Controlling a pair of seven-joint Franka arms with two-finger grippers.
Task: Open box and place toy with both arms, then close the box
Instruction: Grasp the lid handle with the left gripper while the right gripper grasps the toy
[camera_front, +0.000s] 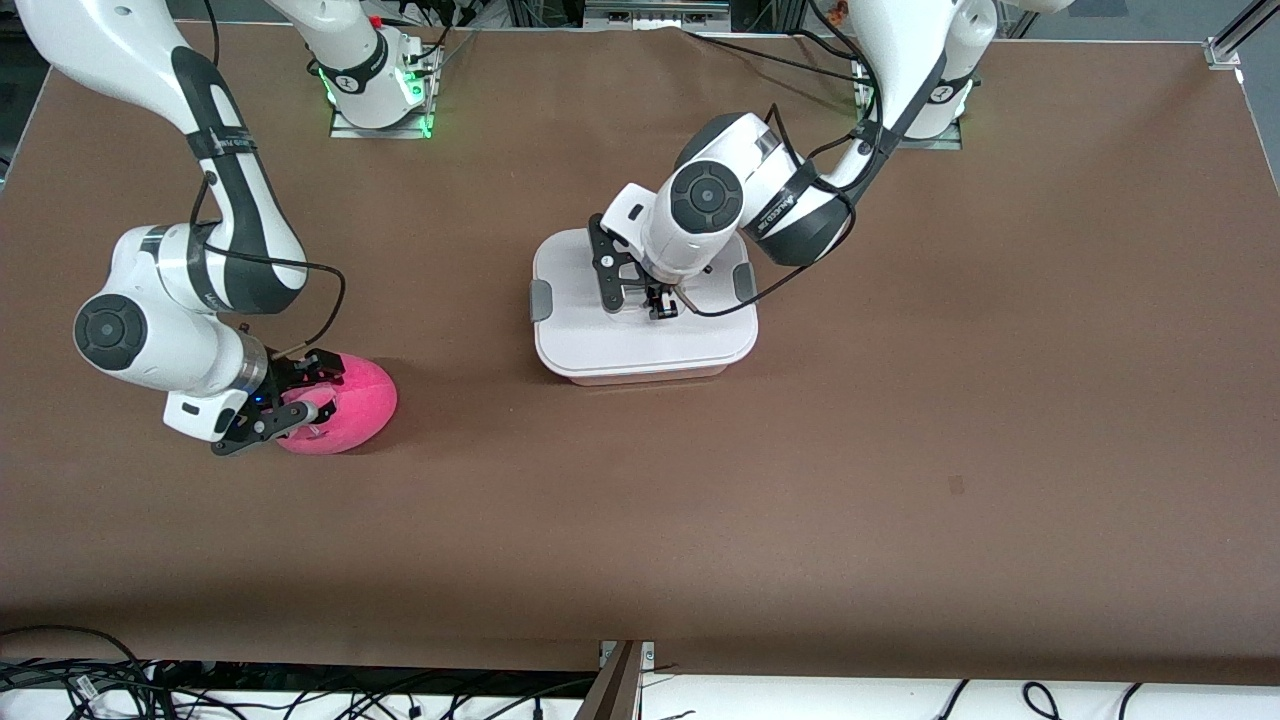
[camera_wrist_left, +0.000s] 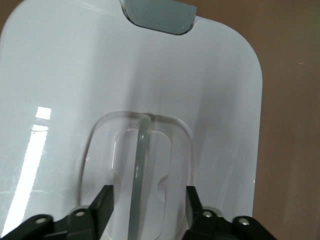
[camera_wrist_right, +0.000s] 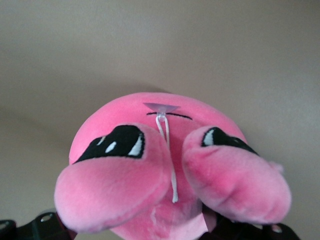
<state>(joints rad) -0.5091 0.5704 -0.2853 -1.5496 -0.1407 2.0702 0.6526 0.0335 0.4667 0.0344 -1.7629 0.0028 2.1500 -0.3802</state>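
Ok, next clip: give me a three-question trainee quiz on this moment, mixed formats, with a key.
1. True or false: the lid is on the box.
2. What is the left gripper straddling with open fingers? A) grey side clip B) lid's centre handle C) the toy
3. Fill in: the right gripper is at the ____, toward the right arm's end of the table.

Key: 1 true; 2 B; 3 toy.

Brown desk (camera_front: 900, 450), matte surface. Black cables (camera_front: 120, 680) tangled along the desk's camera-side edge. Silver aluminium bracket (camera_front: 1222, 52) at one desk corner.
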